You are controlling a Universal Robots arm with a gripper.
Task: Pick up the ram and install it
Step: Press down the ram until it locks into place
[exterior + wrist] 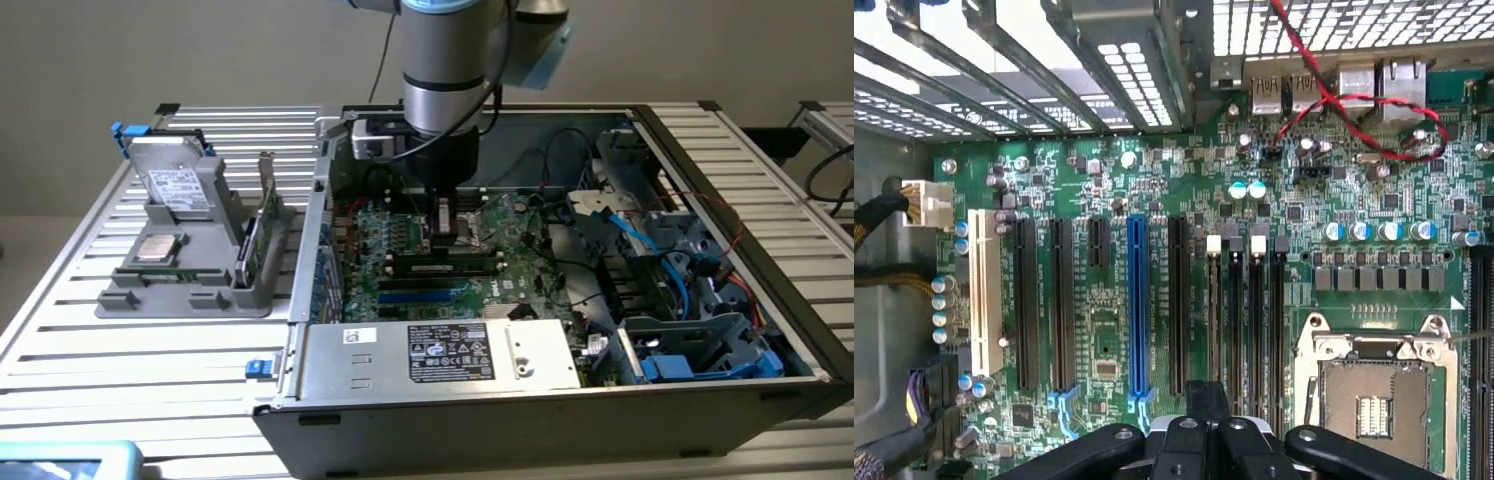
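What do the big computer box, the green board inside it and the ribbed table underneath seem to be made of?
The computer case looks like sheet metal, dull grey, with thin folded edges and a perforated grille wall. The motherboard looks like green lacquered circuit board, probably fibreglass, carrying shiny solder spots and black and blue plastic-looking slots. The table looks like silvery extruded aluminium: long parallel grooved bars with a matt sheen.

Matt green motherboard point(1154, 250); ribbed bare-metal table point(120, 360); black plastic hand point(1199, 440).

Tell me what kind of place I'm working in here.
Likely a robot test bench for computer assembly: an open grey desktop computer case with its green motherboard exposed lies on a ribbed aluminium table, beside a grey parts holder.
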